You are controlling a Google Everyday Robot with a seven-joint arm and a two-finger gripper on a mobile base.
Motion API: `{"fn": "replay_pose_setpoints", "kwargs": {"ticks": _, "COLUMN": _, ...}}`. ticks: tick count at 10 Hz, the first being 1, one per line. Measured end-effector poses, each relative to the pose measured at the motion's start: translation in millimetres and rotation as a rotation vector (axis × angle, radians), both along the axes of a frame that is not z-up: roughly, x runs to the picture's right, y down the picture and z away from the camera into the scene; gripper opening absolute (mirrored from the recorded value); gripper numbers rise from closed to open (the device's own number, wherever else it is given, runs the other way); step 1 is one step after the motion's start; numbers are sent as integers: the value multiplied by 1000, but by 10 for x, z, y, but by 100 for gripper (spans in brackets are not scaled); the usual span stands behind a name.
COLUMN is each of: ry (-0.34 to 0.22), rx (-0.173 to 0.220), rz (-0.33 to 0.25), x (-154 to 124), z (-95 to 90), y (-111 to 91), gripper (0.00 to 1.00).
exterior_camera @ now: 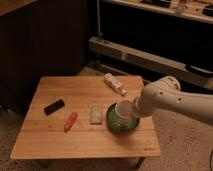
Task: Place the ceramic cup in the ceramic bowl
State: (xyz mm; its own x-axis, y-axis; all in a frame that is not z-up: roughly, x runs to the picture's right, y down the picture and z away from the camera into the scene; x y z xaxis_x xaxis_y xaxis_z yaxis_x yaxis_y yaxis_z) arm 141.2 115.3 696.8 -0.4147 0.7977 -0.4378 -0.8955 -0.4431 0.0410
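The white ceramic cup (122,112) is held in the gripper above the dark green ceramic bowl (114,123), which stands at the right side of the wooden table (55,141). The gripper (134,111), at the end of the white arm (172,102) reaching in from the right, is right against the cup's right side.
Also on the table: a white rectangular packet (95,113) just left of the bowl, a red-orange object (70,121), a black object (54,106) at the left, and a white bottle-like object (115,83) lying at the back. Dark shelving stands behind the table.
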Motion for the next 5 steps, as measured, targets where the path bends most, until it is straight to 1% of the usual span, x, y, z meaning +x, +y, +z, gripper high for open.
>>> {"fn": "replay_pose_setpoints", "kwargs": {"ticks": 5, "ry": 0, "rx": 1, "rz": 2, "x": 15, "z": 4, "y": 3, "gripper": 27}}
